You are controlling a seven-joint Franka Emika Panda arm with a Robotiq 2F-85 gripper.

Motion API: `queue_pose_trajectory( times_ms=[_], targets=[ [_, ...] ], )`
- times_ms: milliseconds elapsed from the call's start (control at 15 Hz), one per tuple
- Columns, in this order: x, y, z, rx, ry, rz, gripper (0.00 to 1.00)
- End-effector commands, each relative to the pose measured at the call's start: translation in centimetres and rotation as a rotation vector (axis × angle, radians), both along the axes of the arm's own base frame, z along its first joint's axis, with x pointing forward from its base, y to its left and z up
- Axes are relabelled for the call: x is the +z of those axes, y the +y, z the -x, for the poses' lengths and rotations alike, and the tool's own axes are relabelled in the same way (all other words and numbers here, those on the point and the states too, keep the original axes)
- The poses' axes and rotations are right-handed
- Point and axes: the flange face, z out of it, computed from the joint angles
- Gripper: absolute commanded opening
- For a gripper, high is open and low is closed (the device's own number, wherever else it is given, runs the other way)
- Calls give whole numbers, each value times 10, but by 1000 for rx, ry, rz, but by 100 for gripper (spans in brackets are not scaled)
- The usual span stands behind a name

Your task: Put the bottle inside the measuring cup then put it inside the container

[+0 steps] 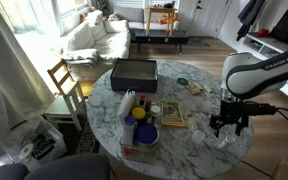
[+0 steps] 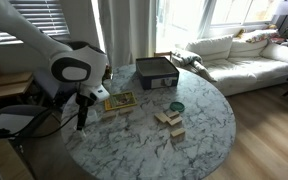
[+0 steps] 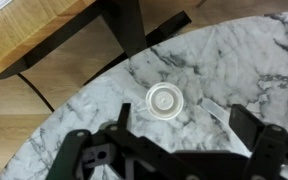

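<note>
A small clear measuring cup (image 3: 164,100) stands upright on the marble table near its edge, its handle pointing left in the wrist view. It shows faintly in an exterior view (image 1: 222,140). My gripper (image 3: 184,128) is open and empty, hovering just above and beside the cup, with its fingers apart on either side. It shows in both exterior views (image 1: 229,122) (image 2: 81,120). A pale bottle (image 1: 130,102) stands at the clear tub across the table. The black container (image 1: 134,72) (image 2: 156,72) sits open at the far side of the table.
A clear plastic tub (image 1: 139,135) holds yellow and blue things. A card (image 1: 171,114) (image 2: 119,101), wooden blocks (image 2: 171,120) and a green lid (image 2: 176,106) lie mid-table. The table edge (image 3: 84,110) and a piece of wooden furniture with black legs are close by.
</note>
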Motion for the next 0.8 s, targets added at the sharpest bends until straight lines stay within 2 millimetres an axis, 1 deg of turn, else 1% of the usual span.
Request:
queue_pose_trajectory(
  times_ms=[0, 200, 333, 400, 533, 600, 667, 733],
  targets=[
    [-18, -13, 13, -1, -15, -39, 100],
    [-25, -16, 19, -7, -12, -89, 99],
    [-28, -16, 21, -10, -14, -118, 86],
    [-28, -17, 21, -12, -15, -130, 77],
    [-29, -18, 20, -16, -15, -137, 69],
    [-30, -19, 20, -20, -13, -134, 72],
    [-30, -19, 20, -20, -13, -135, 69],
    [-30, -20, 20, -22, -12, -135, 68]
  ],
)
